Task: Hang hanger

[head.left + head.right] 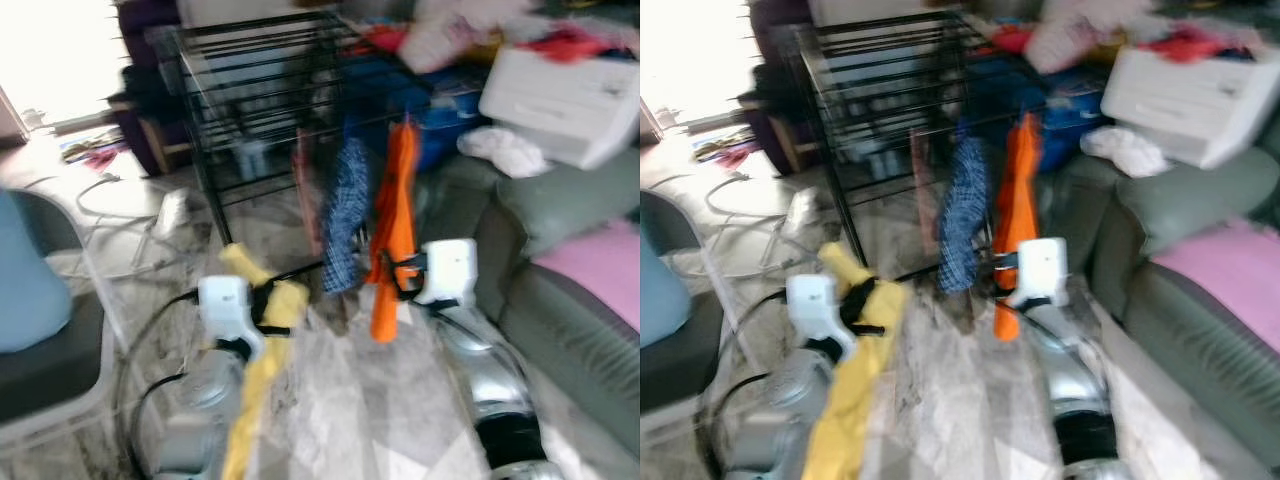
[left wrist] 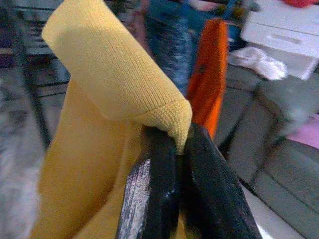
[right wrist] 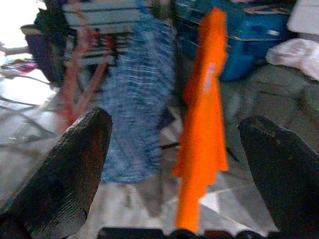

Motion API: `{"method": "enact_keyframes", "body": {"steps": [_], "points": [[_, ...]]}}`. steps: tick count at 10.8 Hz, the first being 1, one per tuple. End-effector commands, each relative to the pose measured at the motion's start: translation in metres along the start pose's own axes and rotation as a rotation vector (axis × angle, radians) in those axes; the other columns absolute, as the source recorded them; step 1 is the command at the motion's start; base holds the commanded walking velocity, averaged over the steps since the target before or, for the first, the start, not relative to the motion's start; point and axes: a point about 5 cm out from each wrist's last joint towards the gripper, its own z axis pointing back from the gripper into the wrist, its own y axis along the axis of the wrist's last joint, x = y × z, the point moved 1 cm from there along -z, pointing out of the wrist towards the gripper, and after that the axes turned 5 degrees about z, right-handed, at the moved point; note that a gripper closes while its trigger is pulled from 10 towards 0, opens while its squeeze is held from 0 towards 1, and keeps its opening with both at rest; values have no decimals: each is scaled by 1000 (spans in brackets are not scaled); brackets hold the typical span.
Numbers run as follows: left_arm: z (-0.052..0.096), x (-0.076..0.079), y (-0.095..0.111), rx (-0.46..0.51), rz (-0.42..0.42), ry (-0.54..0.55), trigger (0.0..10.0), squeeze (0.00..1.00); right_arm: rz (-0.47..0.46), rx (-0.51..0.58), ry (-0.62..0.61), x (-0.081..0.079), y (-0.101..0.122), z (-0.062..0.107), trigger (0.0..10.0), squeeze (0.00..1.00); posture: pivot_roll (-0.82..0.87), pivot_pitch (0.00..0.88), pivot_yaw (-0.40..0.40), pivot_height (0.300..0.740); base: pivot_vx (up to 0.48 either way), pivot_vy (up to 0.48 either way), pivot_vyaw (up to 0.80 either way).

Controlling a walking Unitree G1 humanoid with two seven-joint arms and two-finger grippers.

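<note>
Jaws on my left gripper [image 2: 174, 149] are pinched tight on a fold of yellow cloth [image 1: 262, 350], which drapes down toward the lower middle of the frame; I can't make out a hanger under it. Those on my right gripper [image 3: 174, 149] stand wide apart with nothing between them, and the orange garment [image 3: 202, 124] hangs straight ahead in the gap, apart from either finger.

That orange piece hangs long-axis vertical from the near edge of the black drying rack [image 1: 250, 90], at the upper middle of the head view, with a blue patterned garment [image 1: 345, 215] just beside it to the left. The rack's rails lie ahead of and above both grippers, so I judge my yellow load has to travel up and forward. The left arm carries the load; the right sits nearer the hung clothes.

Below is pale marbled floor [image 1: 340, 400], blurred. A grey sofa [image 1: 560, 290] fills the right side, a white drawer unit [image 1: 560, 95] sits at upper right, and a blue-grey chair [image 1: 40, 300] is at the left edge.
</note>
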Motion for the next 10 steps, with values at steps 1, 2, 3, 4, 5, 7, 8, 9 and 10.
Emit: {"method": "enact_keyframes", "body": {"steps": [1, 2, 3, 4, 5, 7, 8, 9, 10], "points": [[0, -2, 10, 50, 7, 12, 10000, 0, -9, 16, 38, -14, 6, -2, 10000, 0, -71, 0, 41, 740, 435, 0, 0], [0, -2, 9, 45, 10, 13, 10000, 0, -7, 15, 39, -14, 5, -2, 10000, 0, -71, 0, 41, 740, 416, 240, 0], [0, -2, 9, 42, 12, 13, 10000, 0, -6, 14, 40, -14, 5, -2, 10000, 0, -72, 0, 41, 740, 345, 334, 0], [-1, -1, 8, 38, 8, 9, 10000, 0, -5, 15, 40, -14, 5, -2, 10000, 0, -72, 0, 41, 740, 326, 352, 0], [-1, -1, 8, 38, 3, 6, 10000, 0, -5, 15, 41, -14, 5, -2, 10000, 0, -71, 0, 43, 740, 326, 352, 0], [0, -2, 8, 37, -1, 6, 10000, 0, -5, 14, 41, -16, 5, -2, 10000, 0, -69, 0, 43, 740, 324, 352, 0], [0, -2, 8, 34, -4, 7, 10000, 0, -6, 14, 43, -16, 4, -2, 10000, 0, -65, 0, 43, 740, 322, 356, 0], [0, -2, 8, 33, -5, 7, 10000, 0, -7, 14, 44, -16, 4, -2, 10000, 0, -65, 0, 43, 740, 322, 356, 0], [0, -2, 8, 31, -6, 8, 10000, 0, -7, 14, 44, -17, 4, -2, 10000, 0, -64, 0, 42, 740, 322, 356, 0]]}}
